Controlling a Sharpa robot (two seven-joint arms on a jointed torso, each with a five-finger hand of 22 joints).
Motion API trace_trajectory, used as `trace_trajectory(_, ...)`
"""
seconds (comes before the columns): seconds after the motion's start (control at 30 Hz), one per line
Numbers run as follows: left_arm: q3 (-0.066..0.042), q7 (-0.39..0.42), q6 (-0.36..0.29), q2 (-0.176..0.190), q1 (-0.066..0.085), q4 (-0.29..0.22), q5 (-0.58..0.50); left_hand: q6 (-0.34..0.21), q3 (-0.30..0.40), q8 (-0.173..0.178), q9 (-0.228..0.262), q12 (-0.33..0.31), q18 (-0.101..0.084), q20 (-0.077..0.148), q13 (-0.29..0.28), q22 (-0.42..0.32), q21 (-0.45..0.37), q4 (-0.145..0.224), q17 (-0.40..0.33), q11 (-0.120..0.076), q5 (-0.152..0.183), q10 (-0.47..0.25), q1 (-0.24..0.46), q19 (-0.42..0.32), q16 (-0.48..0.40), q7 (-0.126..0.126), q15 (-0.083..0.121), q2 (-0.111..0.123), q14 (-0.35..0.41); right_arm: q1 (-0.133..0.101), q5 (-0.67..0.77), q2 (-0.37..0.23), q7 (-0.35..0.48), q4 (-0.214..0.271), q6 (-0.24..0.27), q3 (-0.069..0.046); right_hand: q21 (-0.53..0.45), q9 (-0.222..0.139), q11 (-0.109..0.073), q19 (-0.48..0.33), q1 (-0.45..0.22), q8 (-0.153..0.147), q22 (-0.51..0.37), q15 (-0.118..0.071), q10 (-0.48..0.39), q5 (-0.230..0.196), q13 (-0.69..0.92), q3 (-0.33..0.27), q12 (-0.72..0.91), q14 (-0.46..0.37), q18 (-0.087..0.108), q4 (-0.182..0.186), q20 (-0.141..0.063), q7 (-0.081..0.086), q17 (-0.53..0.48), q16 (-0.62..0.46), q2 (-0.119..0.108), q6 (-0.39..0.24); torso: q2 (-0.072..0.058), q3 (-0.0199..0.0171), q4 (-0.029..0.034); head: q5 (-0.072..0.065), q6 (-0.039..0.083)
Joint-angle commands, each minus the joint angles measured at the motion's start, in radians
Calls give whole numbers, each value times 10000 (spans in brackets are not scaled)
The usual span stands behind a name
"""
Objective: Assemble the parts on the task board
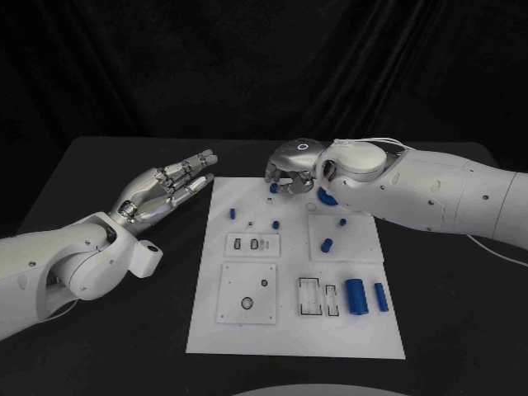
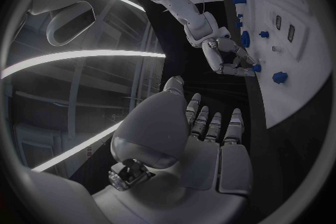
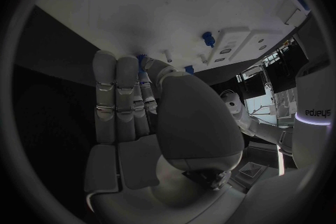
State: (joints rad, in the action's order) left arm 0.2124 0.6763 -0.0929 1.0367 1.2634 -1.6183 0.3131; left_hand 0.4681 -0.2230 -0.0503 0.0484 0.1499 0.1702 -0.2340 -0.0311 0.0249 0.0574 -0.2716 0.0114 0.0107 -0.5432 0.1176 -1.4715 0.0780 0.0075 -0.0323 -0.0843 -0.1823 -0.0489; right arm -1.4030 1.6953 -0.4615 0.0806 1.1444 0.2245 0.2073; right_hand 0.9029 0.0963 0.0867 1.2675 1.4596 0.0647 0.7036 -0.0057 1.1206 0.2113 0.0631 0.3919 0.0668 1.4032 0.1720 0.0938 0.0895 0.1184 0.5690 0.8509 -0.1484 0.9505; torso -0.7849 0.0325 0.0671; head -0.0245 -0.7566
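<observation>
On a black table (image 1: 97, 173) lies a white board (image 1: 294, 330), long side running near to far, with small blue parts (image 1: 355, 295) scattered across it. At its far edge the right hand (image 1: 290, 175) curls its fingers down onto a blue part (image 2: 256, 68); whether it grips it is unclear. Left of the board, the left hand (image 1: 169, 186) hovers flat, fingers spread, holding nothing.
</observation>
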Motion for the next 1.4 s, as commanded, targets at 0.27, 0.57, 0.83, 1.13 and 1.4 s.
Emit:
trace_trajectory(0.27,-7,233,146,2,23,9,54,-6,53,-11,8,41,112,-59,-11,12,36,-9,13,62,-65,-22,-91,-3,61,-82,-60,-7,18,26,54,-58,-338,-5,296,-3,-375,-566,199,-578,-130,-264,-158,-101,-2076,-436,41,-940,11,-492,-2,-170,-11,-1101,-378,-471,148,-5704,-2,0,-1,-6,-26)
trace_trajectory(0.57,-6,204,149,183,23,-49,54,-18,55,-8,6,36,112,-63,-10,11,35,-10,13,68,-65,-27,-94,-4,60,-89,-67,-8,19,-257,-171,-889,-29,612,1506,-3,-413,-313,103,-650,-140,165,67,-94,-1228,-434,145,-1401,541,-616,-15,34,-1,-575,-361,-515,369,-3472,-3,-1,-4,78,-37)
trace_trajectory(0.83,-5,183,124,284,23,-85,54,-7,58,-9,8,37,111,-67,-10,11,38,-10,14,72,-68,-28,-98,-1,62,-94,-74,-9,11,-822,-875,-2397,-212,1953,1729,-3,-802,-108,-495,-943,-177,565,-132,-266,727,-301,971,-1399,2421,-787,68,170,-126,-87,-310,-574,346,-1210,-1,-3,-13,42,-40)
trace_trajectory(1.13,-5,177,207,173,22,18,54,7,65,-11,10,45,112,-73,-12,14,46,-14,18,76,-79,-22,-102,10,66,-100,-85,-18,-4,-908,-1129,-3560,-739,2669,939,-1,3188,198,-1008,1022,-1580,128,4790,-611,4007,-507,14501,-2318,14788,1489,-823,1191,-452,-477,9446,6787,344,-271,1,-1,-14,-14,34)
trace_trajectory(1.4,-5,180,281,109,21,76,54,-5,79,-10,9,65,113,-87,-16,18,58,-21,24,94,-105,-6,-111,26,74,-110,-124,-38,-32,-625,-1171,-3858,-1224,2739,195,1,5546,441,-1109,2187,-2290,91,7406,-730,4502,-235,15077,-2531,15040,1676,-1348,1947,-564,-574,10018,7198,98,-154,-1,-2,8,-36,72)
